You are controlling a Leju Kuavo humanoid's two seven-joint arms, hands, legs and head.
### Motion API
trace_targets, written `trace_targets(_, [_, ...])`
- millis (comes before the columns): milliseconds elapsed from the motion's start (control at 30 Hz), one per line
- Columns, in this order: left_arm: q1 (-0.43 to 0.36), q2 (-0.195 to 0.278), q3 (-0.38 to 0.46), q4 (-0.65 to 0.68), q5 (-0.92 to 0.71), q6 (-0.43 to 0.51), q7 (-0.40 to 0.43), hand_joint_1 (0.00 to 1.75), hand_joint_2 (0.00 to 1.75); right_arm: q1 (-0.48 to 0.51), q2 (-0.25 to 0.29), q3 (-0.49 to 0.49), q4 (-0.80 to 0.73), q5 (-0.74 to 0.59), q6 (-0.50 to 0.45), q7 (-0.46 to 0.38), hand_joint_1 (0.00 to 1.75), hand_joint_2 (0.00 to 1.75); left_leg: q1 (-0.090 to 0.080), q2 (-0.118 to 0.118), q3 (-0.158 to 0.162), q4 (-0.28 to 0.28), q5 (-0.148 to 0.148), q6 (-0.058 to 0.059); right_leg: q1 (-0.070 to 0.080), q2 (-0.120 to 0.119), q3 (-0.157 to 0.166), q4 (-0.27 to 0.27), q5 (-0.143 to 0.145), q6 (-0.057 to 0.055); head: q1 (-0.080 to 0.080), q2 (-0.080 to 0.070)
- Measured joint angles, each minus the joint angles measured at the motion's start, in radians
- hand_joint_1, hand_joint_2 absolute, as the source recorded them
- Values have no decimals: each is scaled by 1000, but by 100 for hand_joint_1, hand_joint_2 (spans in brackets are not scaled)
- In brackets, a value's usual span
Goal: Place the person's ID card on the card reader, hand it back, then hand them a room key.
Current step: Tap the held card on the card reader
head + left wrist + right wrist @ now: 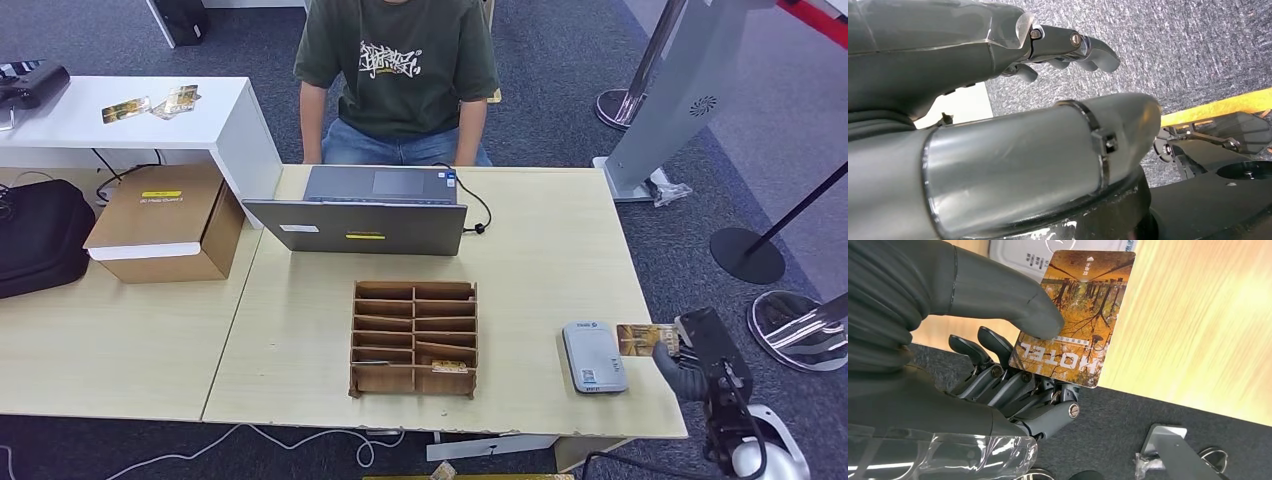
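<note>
One card: orange hotel-print card (1077,315), pinched between thumb and fingers of right hand (683,362)
Where: at table's (540,250) right edge, just beside grey card reader (593,357)
Left hand (998,100): fingers open, holding nothing

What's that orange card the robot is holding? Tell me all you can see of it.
The card is a thin, flat rectangle with rounded corners, plastic by its look, printed with an orange-brown picture of bare trees and the white word HOTEL along one short end. The right robot hand pinches that end, thumb on the printed face, fingers behind. It is held about level at the table's right edge, its free end reaching the grey card reader; whether they touch is unclear.
</note>
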Motion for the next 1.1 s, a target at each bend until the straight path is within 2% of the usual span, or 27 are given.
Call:
trace_targets(433, [0,1,0,0,-9,-3,0,0,0,-5,-9,-4,11,-5,70,35,175,175,0,0,0,0,0,0,0,0,0,0,0,0,0,0])
trace_targets(1033, [-1,0,0,0,-24,-5,-1,0,0,-73,-22,49,119,-5,92,36,175,175,0,0,0,0,0,0,0,0,0,0,0,0,0,0])
trace_targets(1100, [-1,1,0,0,-26,-5,-2,0,87,-80,-34,53,131,-7,98,36,175,175,0,0,0,0,0,0,0,0,0,0,0,0,0,0])
